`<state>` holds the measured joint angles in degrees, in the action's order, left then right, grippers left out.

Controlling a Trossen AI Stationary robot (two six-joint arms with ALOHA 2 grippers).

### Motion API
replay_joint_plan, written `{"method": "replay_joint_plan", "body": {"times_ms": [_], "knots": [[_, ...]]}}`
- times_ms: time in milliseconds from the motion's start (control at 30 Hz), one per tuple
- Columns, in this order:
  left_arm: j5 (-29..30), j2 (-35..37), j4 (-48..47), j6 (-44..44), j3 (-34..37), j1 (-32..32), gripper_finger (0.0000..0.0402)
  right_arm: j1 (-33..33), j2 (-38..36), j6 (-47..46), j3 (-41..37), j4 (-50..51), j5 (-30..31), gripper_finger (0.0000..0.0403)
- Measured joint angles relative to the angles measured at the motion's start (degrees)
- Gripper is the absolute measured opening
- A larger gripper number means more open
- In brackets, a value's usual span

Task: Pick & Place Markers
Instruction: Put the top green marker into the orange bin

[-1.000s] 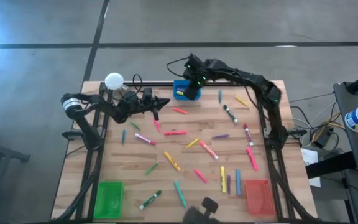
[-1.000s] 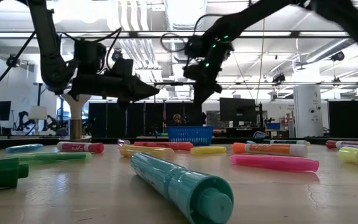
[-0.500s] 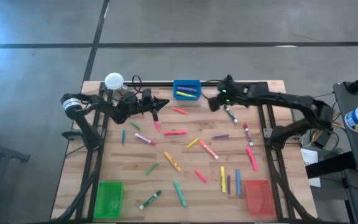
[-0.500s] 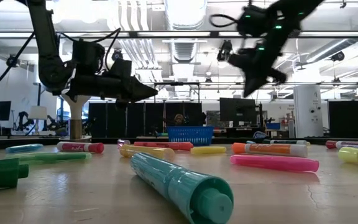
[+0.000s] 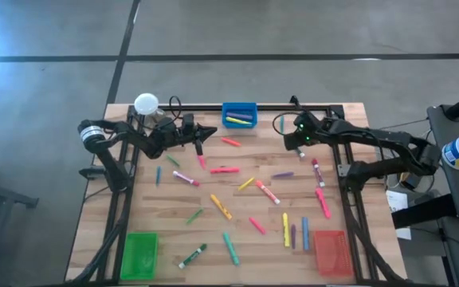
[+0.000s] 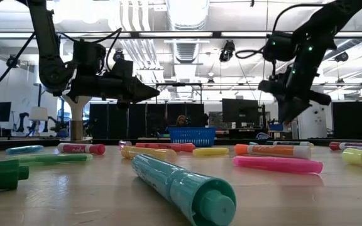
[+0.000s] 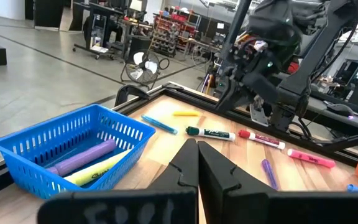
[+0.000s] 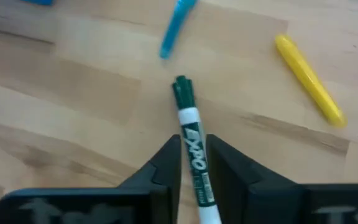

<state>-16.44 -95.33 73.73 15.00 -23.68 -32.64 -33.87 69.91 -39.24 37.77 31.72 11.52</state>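
1. Fingers [image 8: 225,165] of the right gripper [image 8: 194,168] stand slightly parted, hovering above a green-capped white marker [image 8: 191,134] lying on the tabletop [image 8: 73,106].
2. Left gripper [image 7: 197,163] is closed and empty, held above the tabletop near the blue basket [image 7: 55,140].
3. Other markers [image 5: 224,170] lie scattered across the tabletop; two rest inside the basket.

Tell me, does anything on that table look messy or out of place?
Yes: the markers lie scattered at all angles across the table. Only two sit in the blue tray; the green tray and red tray look empty.
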Motion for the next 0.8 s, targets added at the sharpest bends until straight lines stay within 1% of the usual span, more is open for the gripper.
{"method": "replay_joint_plan", "body": {"times_ms": [200, 333, 433, 600, 800], "knots": [[0.00, 0.00, 0.00, 0.01, 0.00, 0.00, 0.0000, -0.97, 5.00, 0.27, 0.56, 0.05, -0.91, 0.0129], [0.00, 0.00, -0.02, 0.01, 0.00, 0.00, 0.0000, -1.31, 10.23, 2.01, 1.79, -0.17, -1.30, 0.0146], [0.00, 0.00, -0.08, 0.01, 0.00, 0.00, 0.0000, -1.41, 14.07, 3.15, 3.13, -0.56, -1.31, 0.0150], [0.00, 0.00, -0.36, 0.01, 0.00, 0.00, 0.0000, -1.46, 19.02, 3.45, 5.34, -0.62, -1.39, 0.0131], [0.00, 0.00, -1.64, 0.10, 0.02, 0.00, 0.0000, -1.40, 21.09, 3.65, 6.05, -0.64, -2.33, 0.0082]]}}
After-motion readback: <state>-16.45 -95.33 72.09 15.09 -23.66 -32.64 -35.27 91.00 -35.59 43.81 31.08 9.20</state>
